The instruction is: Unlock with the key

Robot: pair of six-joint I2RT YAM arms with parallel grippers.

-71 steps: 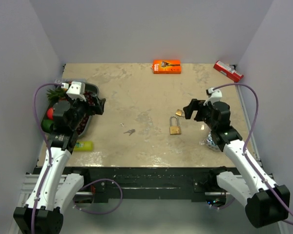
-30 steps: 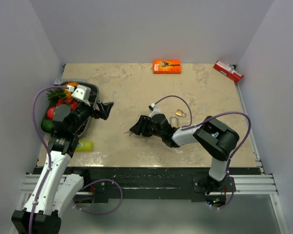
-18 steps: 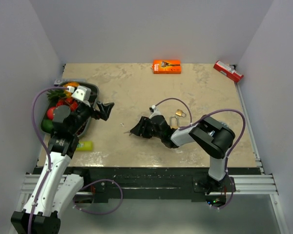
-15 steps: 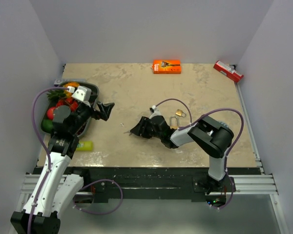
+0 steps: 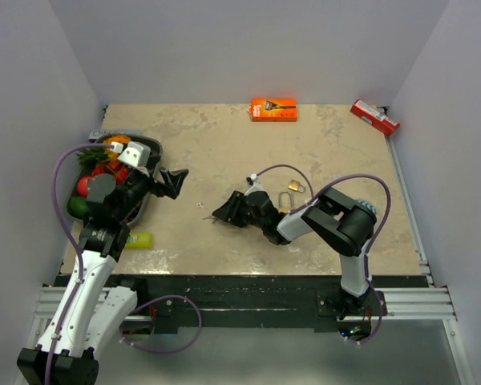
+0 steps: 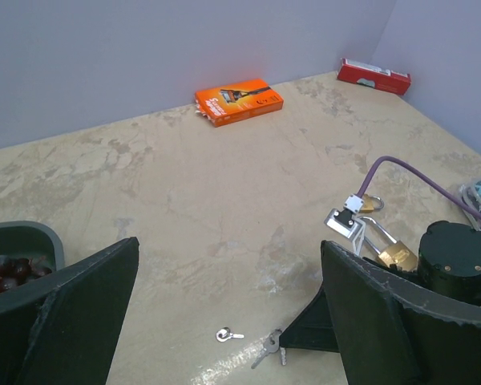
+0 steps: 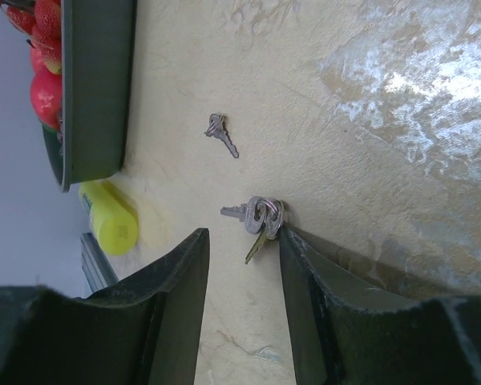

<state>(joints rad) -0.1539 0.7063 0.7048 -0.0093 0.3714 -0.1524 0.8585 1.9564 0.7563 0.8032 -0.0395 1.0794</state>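
A bunch of keys (image 5: pixel 214 216) lies on the table left of centre; it also shows in the left wrist view (image 6: pixel 270 346) and the right wrist view (image 7: pixel 256 216). My right gripper (image 5: pixel 223 213) is low over the table and closing (image 7: pixel 242 234). The bunch sits just past its fingertips, and one finger (image 7: pixel 293 245) touches the ring. A single small key (image 5: pixel 199 205) lies a little further left. A brass padlock (image 6: pixel 397 255) lies behind the right wrist, mostly hidden in the top view. A smaller padlock (image 5: pixel 295 186) lies beyond it. My left gripper (image 5: pixel 176 176) is open and empty above the table (image 6: pixel 228 243).
A dark green tray (image 5: pixel 148 144) of fruit stands at the left. A yellow-green bottle (image 5: pixel 136 239) lies near the front left edge. An orange box (image 5: pixel 273 109) and a red box (image 5: pixel 374 116) lie by the back wall. The right arm's purple cable (image 5: pixel 276 168) loops over the padlocks.
My right arm has swung from the right side across to the keys and settled with its closing fingers at the bunch. My left gripper has shifted a little rightward off the tray.
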